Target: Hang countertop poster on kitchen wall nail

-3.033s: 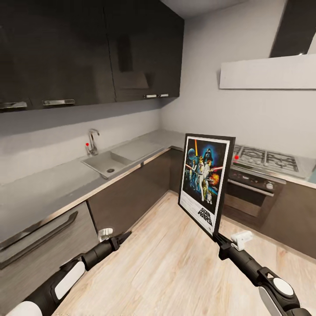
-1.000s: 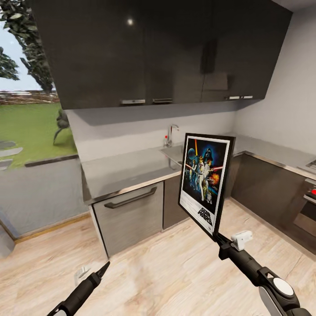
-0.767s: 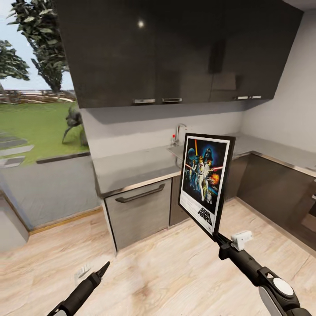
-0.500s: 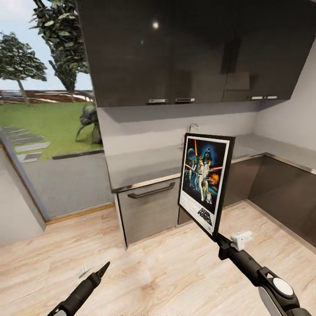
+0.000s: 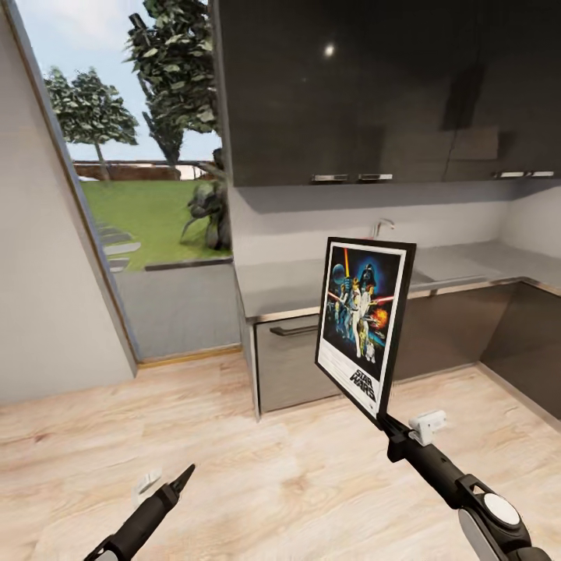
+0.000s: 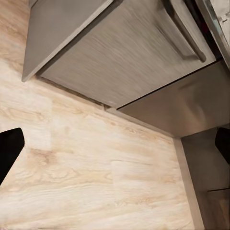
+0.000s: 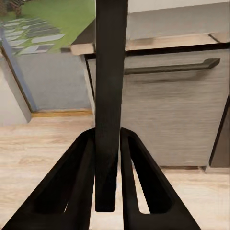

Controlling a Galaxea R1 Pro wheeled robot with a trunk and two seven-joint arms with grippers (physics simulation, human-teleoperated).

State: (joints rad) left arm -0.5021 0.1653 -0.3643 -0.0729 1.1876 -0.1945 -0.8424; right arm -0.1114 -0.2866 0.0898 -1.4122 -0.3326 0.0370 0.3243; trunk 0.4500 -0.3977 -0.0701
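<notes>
kitchen cupboards (image 5: 351,86) hang dark over a long grey tabletop (image 5: 312,284), with a big window (image 5: 148,179) beside them looking out on grass and trees, and a pale wall (image 5: 47,296) at the near side. since three seconds ago the whole view has swung round: the stove that was ahead is gone from sight, the sink is partly hidden behind the poster, and the window and that bare wall have come in. that looks like the robot turning, not the things moving. the poster (image 5: 363,319) sits in just the same spot in the head view as before, upright and a bit tilted, held up in the air in front of the tabletop by its bottom corner. the right gripper (image 5: 387,423) has its fingers closed on that corner. so the pick-up looks done, and the robot seems to be hunting for a wall nail; i cannot see any nail yet. the right wrist view shows what the head view cannot: the thin black edge of the poster (image 7: 111,96) squeezed tight between the two fingers (image 7: 79,187). the left gripper (image 5: 185,476) hangs low over the wood floor (image 5: 273,483). its wrist view shows the fingers (image 6: 9,151) spread far apart with nothing between them, just floor and a grey drawer front (image 6: 120,52).
</notes>
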